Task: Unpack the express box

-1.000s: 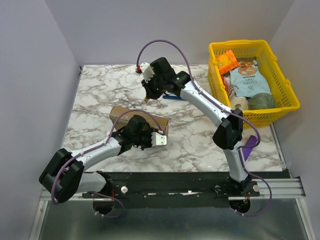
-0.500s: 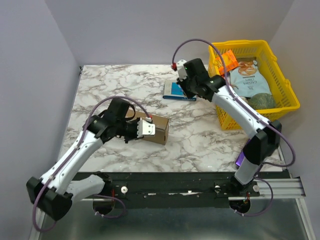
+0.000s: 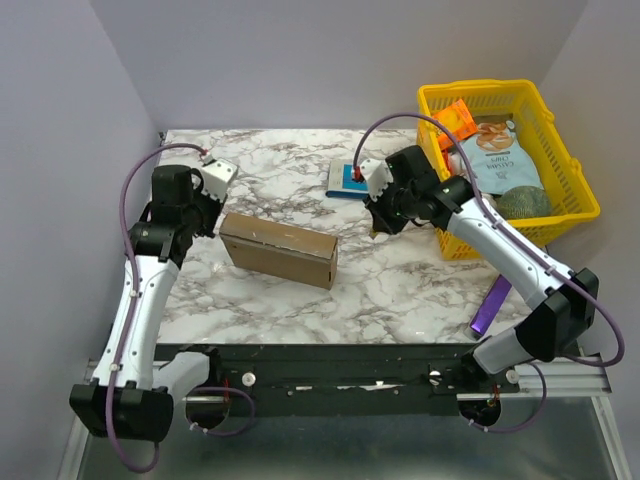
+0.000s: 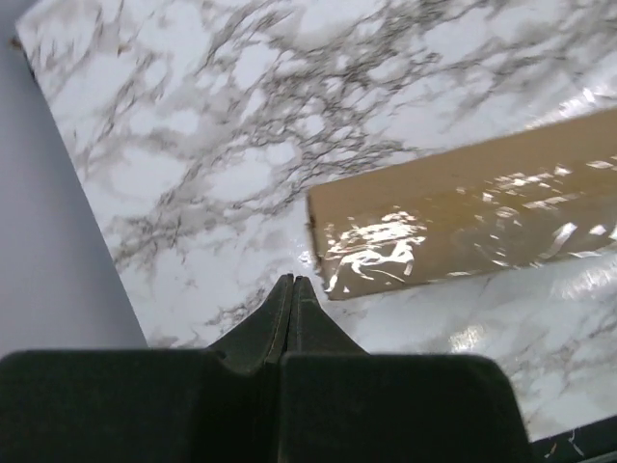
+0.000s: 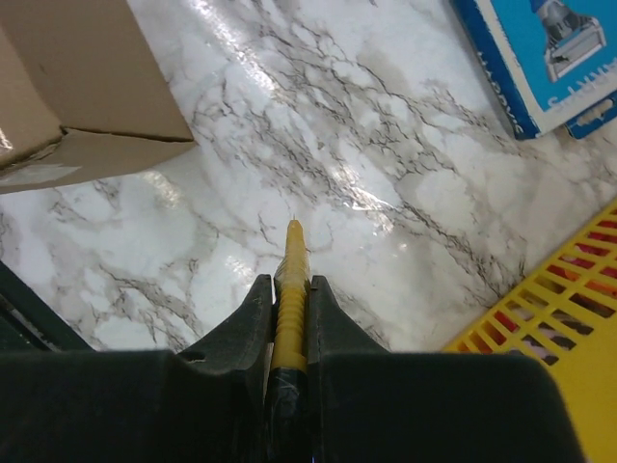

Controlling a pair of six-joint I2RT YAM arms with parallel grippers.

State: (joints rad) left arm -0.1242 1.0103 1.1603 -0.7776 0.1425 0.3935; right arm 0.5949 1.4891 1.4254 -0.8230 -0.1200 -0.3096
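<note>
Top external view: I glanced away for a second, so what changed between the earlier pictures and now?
The left arm's fingers left the flat brown cardboard express box, swung to its left end and closed empty. The right arm's fingers swung right, uncovering the small blue box, still gripping a slim yellow tool. Both boxes and the yellow plastic basket stayed put.
</note>
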